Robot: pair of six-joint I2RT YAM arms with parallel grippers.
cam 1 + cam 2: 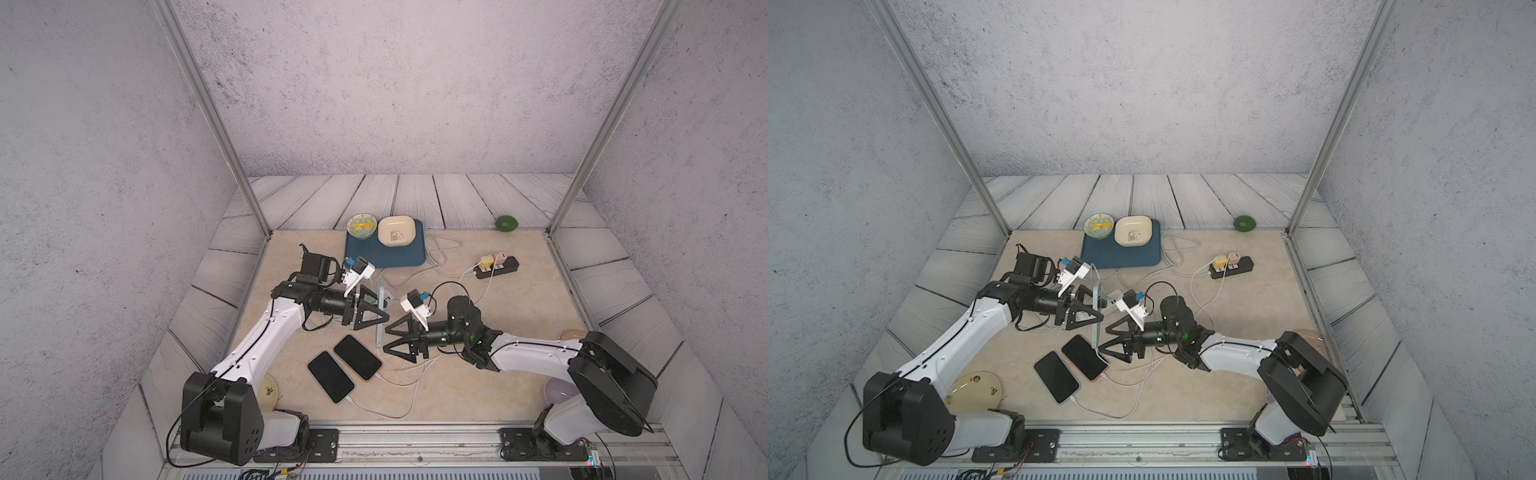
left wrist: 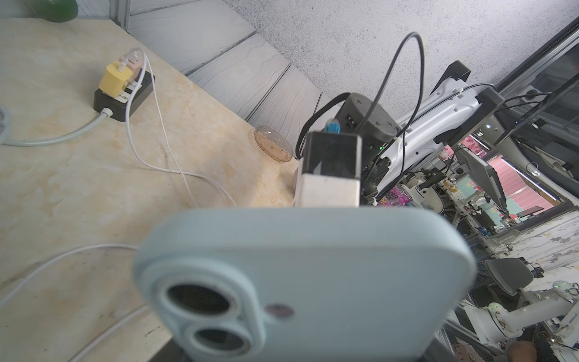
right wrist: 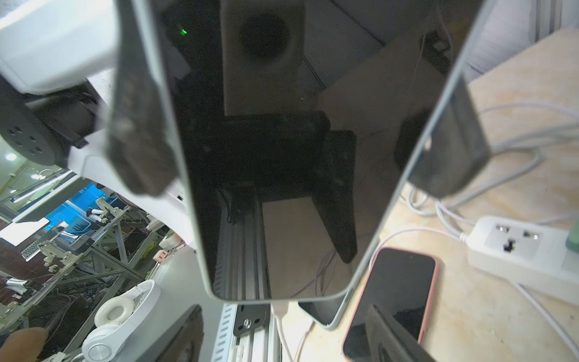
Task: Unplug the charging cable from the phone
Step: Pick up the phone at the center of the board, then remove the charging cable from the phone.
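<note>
A pale blue phone (image 1: 379,316) (image 1: 1096,316) stands on its long edge, held above the middle of the table. My left gripper (image 1: 380,309) is shut on it, one finger on each long side. In the left wrist view the phone's back (image 2: 313,266) with two lenses fills the lower half and hides the jaws. A white charging cable (image 3: 281,313) is plugged into the phone's lower end (image 3: 275,294). My right gripper (image 1: 385,340) (image 3: 288,337) is open beside that end, its fingers either side of the plug and not touching it.
Two more phones (image 1: 331,377) (image 1: 357,358) lie flat by the held one, each with a cable. Farther back sit a black power strip (image 1: 497,267) with chargers and a blue tray (image 1: 403,257) with two bowls. A white power strip (image 3: 517,247) and loose cables cross the table.
</note>
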